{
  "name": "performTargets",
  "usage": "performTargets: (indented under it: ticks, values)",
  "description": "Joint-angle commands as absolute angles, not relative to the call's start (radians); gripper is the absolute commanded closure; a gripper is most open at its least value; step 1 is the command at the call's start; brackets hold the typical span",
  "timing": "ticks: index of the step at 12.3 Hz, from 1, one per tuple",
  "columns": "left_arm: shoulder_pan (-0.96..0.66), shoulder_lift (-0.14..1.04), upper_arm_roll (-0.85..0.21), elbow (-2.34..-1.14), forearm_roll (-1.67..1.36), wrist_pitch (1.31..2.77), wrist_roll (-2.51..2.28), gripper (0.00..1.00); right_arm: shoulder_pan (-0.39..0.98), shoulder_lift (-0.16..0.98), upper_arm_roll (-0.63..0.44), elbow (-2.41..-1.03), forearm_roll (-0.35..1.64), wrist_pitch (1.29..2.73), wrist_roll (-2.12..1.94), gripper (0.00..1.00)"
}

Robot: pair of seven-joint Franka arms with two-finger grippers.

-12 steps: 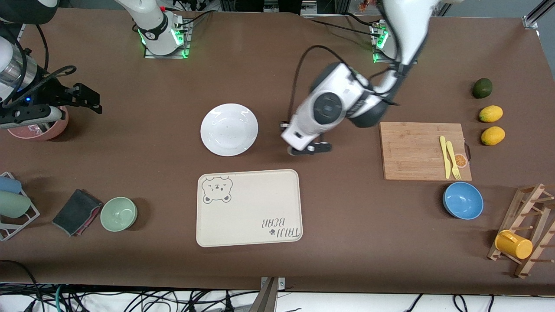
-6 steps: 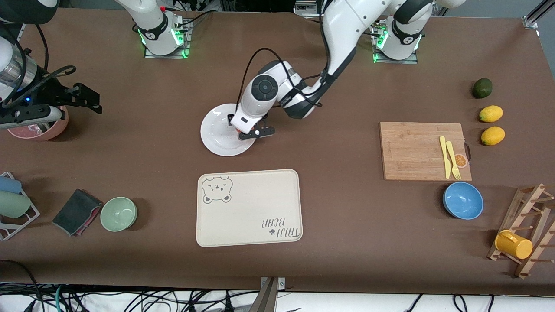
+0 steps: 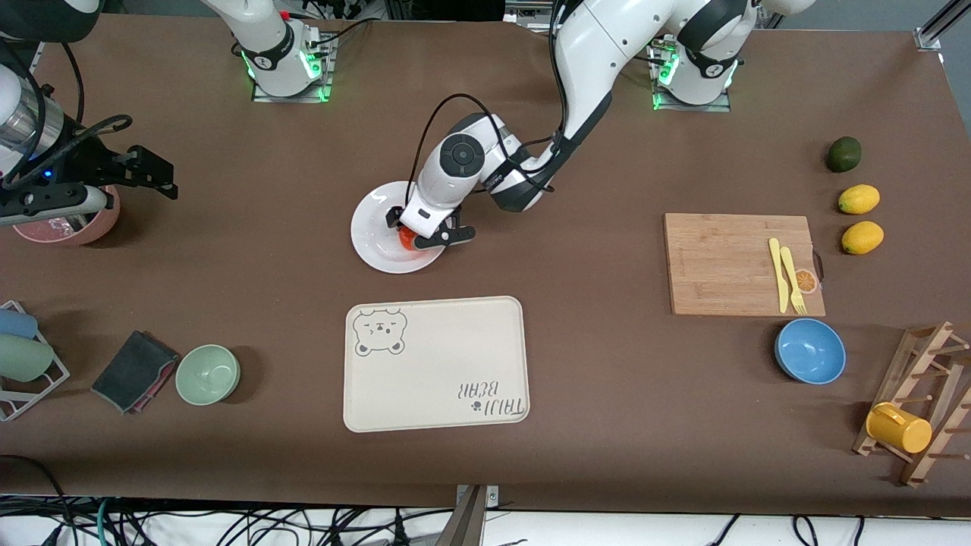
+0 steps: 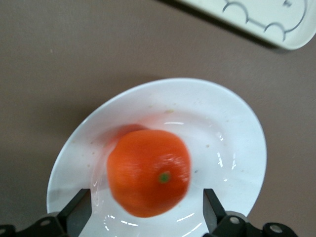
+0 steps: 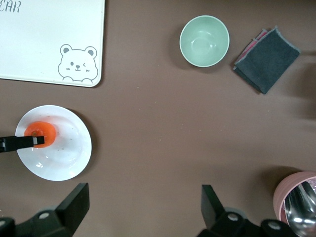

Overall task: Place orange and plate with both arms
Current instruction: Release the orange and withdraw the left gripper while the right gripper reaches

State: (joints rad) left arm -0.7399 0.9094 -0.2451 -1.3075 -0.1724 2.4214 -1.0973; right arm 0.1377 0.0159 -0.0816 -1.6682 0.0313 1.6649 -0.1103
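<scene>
The orange [image 3: 407, 240] lies in the white plate [image 3: 373, 227], toward the rim nearest the left arm's end. My left gripper [image 3: 426, 232] hangs low over the plate and is open. In the left wrist view the orange [image 4: 149, 173] rests on the plate [image 4: 232, 133], with its green stem dimple up. Each of the fingers [image 4: 79, 210] stands a little apart from the fruit. My right gripper [image 5: 143, 212] waits open and empty, high over the right arm's end of the table, near a pink bowl [image 3: 72, 220].
A beige bear tray [image 3: 436, 364] lies nearer the front camera than the plate. Toward the right arm's end lie a green bowl [image 3: 208, 374] and a dark cloth [image 3: 135, 370]. Toward the left arm's end are a cutting board [image 3: 721, 262], a blue bowl [image 3: 810, 350] and lemons [image 3: 859, 199].
My left gripper swung from beside the cutting board to over the plate, came down and opened. The orange now rests free in the plate. The right arm has not moved.
</scene>
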Motion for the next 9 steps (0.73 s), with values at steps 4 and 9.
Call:
performTargets:
  ticks: [4,9]
  values:
    - [-0.589,0.689,-0.170,-1.292,-0.105,1.899,-0.925,0.00,0.138,0.009,-0.080,-1.701,0.047,1.696,-0.117,0.00]
    - [-0.245,0.643,-0.169,-1.302,-0.092,1.620,-0.451,0.00,0.138,0.005,-0.078,-1.831,0.219,1.785,-0.121,0.00]
